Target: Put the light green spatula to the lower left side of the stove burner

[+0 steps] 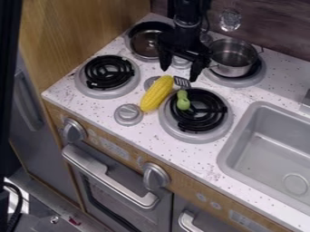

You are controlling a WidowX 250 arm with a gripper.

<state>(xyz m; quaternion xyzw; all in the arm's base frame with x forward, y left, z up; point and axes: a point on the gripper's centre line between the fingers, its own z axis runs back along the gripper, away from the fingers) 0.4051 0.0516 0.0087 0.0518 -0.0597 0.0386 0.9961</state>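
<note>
Light green spatula [183,102] is lying over the burner's [196,137] far edge, its slotted head pointing toward the gripper [179,74], whose fingers are hanging wide apart just above it in view.

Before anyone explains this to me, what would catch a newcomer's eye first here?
Probably the bright yellow corn cob, lying slantwise near the middle of the stove top. Next, perhaps, the black gripper hanging open by its far end, and the green-handled spatula on the black burner to its right.
</note>
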